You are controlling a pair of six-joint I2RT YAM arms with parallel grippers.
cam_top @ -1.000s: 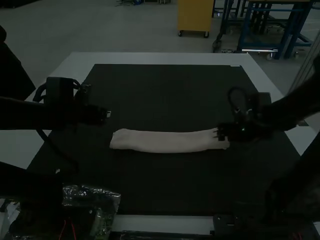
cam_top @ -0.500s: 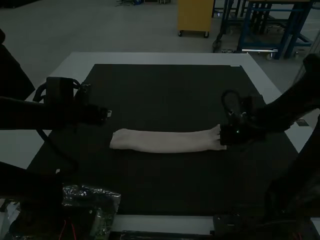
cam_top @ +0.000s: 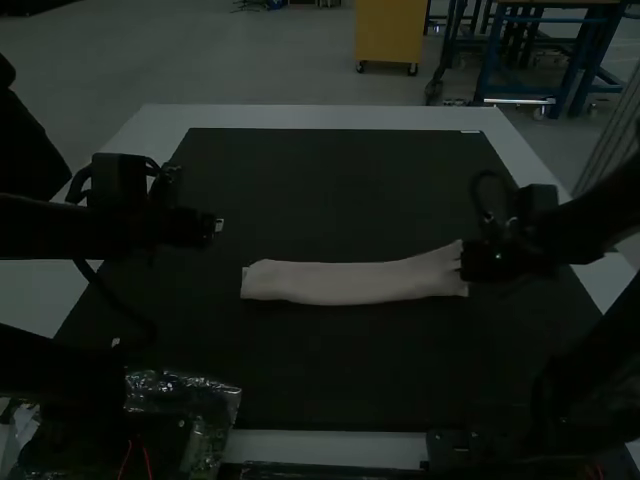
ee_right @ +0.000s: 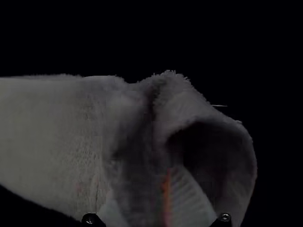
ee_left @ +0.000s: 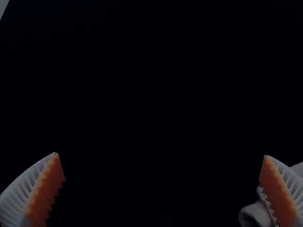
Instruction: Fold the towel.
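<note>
The pale towel (cam_top: 350, 283) lies as a long narrow folded strip across the middle of the dark mat, its right end slightly raised. At that right end is my right gripper (cam_top: 468, 262); in the right wrist view the same gripper (ee_right: 142, 203) is shut on the towel (ee_right: 52, 137), pinching its end, which bulges into an open loop beside one finger. My left gripper (cam_top: 217, 227) hovers above the mat, behind and left of the towel's left end. Seen from its wrist, the left gripper (ee_left: 162, 156) is open with nothing between its fingers, a bit of towel (ee_left: 258, 213) beyond one finger.
The dark mat (cam_top: 330, 180) covers most of the white table (cam_top: 310, 117). A clear plastic bag (cam_top: 190, 395) lies at the front left, near the left arm's base.
My right gripper first moved onto the towel's right end and closed there, then shifted right. The whole towel slid right with it, its right end lifting a little. The left arm stayed still.
</note>
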